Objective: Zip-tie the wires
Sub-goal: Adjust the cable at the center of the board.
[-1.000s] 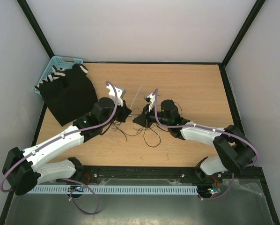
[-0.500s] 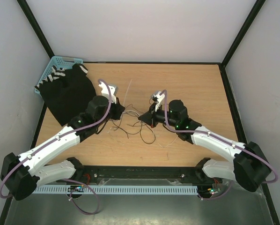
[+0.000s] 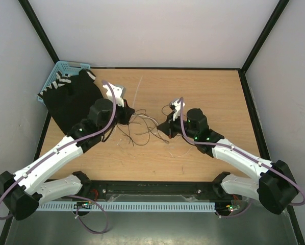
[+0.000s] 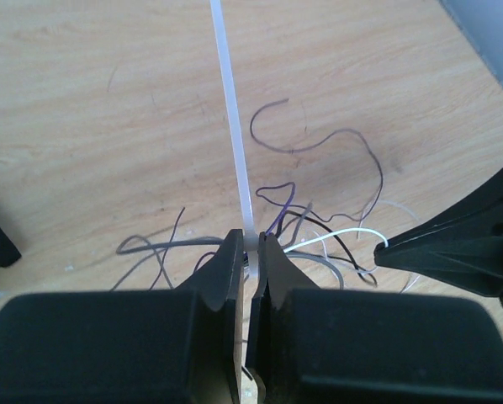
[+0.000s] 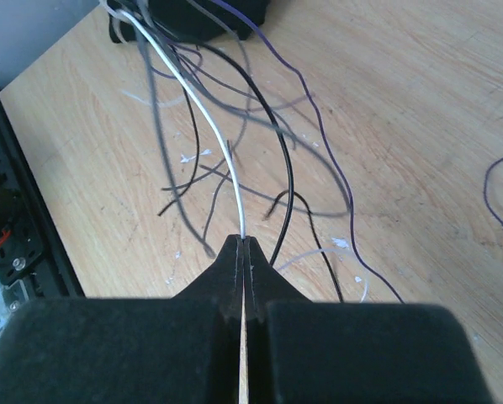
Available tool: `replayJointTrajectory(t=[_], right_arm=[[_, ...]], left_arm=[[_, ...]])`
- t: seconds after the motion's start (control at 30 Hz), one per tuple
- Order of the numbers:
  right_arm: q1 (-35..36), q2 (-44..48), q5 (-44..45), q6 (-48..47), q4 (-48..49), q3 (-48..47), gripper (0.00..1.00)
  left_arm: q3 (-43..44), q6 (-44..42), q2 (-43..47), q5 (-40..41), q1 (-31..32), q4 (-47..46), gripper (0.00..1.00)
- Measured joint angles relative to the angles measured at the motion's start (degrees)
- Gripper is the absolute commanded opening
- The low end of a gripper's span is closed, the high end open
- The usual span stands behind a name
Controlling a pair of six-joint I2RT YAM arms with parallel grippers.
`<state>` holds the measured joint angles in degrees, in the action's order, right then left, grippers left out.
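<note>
Left gripper [image 4: 250, 252]: my jaws clamped on zip tie [image 4: 232, 126], strip projecting straight past tips. Right gripper [image 5: 242, 248]: my jaws pinched shut on pale strand of wires [image 3: 140, 127]. Tangle spread between us over table [image 3: 213, 92]. Wires hair-light, limp, slippery: take as gathered bundle. Tie light, springy: hold near end.

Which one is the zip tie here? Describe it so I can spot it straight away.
On the wooden table, look at the left tool, just right of the black cloth. The zip tie is clamped in it and sticks out towards the back wall. It is a straight, flat, pale strip, whereas the wires beside it are thin and curling.
</note>
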<state>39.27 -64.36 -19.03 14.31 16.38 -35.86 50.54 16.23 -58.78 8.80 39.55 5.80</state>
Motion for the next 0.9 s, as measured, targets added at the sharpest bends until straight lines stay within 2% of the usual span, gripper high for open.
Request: replayJointTrajectory(t=[0.17,0.9], right_arm=[[-1.5,0.8,0.2,0.0,-0.3,0.0,0.0],[-4.8,1.7,0.8,-0.4,-3.8,0.1,0.0]], left_arm=[[3.2,-1.6,0.7,0.4,0.0,0.1,0.0],[3.2,-2.7,1.1,1.4,-0.1,1.5,0.0]])
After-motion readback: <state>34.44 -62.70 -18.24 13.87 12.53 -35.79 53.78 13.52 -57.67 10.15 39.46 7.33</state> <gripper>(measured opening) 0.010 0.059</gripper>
